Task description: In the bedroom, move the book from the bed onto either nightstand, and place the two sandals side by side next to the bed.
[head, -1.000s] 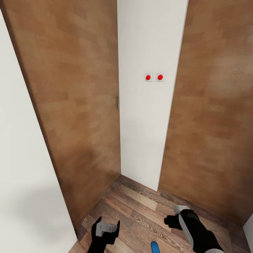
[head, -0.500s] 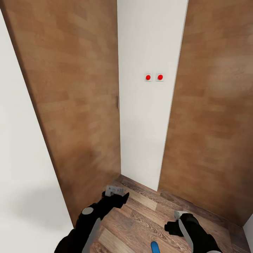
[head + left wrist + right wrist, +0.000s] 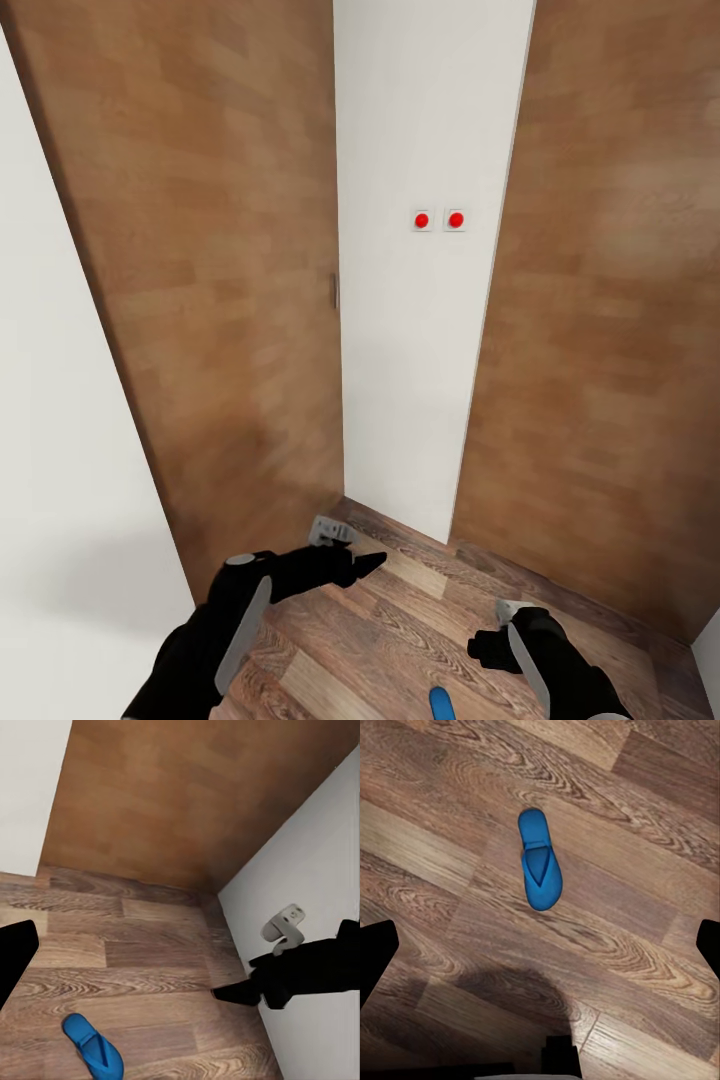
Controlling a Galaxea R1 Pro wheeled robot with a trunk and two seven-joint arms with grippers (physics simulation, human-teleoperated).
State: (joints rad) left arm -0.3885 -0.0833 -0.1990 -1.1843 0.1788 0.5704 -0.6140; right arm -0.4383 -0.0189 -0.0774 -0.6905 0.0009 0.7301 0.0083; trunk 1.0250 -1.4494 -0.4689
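Note:
One bright blue sandal (image 3: 540,870) lies flat on the wood-plank floor (image 3: 400,610), directly below my open right gripper (image 3: 540,945) and apart from it. Its tip shows at the bottom edge of the head view as the sandal (image 3: 438,703), just left of the right gripper (image 3: 490,630). My left gripper (image 3: 350,562) is raised near the corner where the left door meets the wall; it is open with nothing in it. In the left wrist view the sandal (image 3: 94,1046) sits low on the floor. The book, the bed and the nightstand are out of view.
A tall wooden door (image 3: 200,280) stands close on the left and another wooden door (image 3: 610,320) on the right. Between them is a narrow white wall (image 3: 420,380) with two red buttons (image 3: 438,220). A white wall (image 3: 60,500) closes the left side.
My left arm has lifted from the bottom edge and reached forward and to the right, toward the wall corner. The right arm, the sandal and the camera have stayed put.

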